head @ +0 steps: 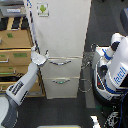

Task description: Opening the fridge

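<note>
The fridge [60, 42] is seen standing closed between a wooden cabinet [15, 52] and a second robot [112, 67]. The gripper [41, 58] is positioned at the door's lower left edge; its opening cannot be determined. A shallow grasp is judged liable to slip off.

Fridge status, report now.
End effector at the left edge of the fridge, grip unclear. Upper door looks shut, both drawers closed. Nothing seen blocking.

White fridge [62, 35], green-and-white sticker [43, 9], 2 silver handles; tan cabinet [15, 52].
</note>
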Available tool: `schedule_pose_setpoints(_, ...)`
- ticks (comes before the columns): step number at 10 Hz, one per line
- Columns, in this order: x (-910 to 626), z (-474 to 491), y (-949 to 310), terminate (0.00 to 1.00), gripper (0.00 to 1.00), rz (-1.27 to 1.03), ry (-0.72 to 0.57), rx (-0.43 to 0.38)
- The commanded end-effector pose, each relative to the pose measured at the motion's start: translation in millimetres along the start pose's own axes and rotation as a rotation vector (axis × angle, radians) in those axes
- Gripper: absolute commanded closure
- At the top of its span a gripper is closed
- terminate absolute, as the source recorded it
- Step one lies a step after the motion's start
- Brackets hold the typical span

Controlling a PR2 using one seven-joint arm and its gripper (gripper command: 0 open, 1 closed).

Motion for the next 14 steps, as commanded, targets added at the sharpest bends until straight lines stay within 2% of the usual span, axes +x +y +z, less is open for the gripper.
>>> schedule_pose_setpoints(1, 6.5, -20.1, 58.6, 0.00, 0.00, 0.048, 0.017, 0.019)
schedule_pose_setpoints(6, 52.9, -2.2, 55.5, 0.00, 0.00, -0.003, 0.000, 0.023)
schedule_pose_setpoints(7, 60.5, 1.4, 51.7, 0.00, 0.00, -0.018, 0.015, -0.044)
schedule_pose_setpoints(8, 59.8, -0.2, 42.8, 0.00, 0.00, -0.030, 0.060, -0.276)
schedule_pose_setpoints(12, 64.2, -6.8, 39.4, 0.00, 0.00, -0.034, 0.085, -0.321)
schedule_pose_setpoints(13, 65.0, -4.2, 35.6, 0.00, 0.00, -0.040, 0.094, -0.379)
schedule_pose_setpoints(14, 66.5, -5.5, 33.8, 0.00, 0.00, -0.036, 0.101, -0.402)
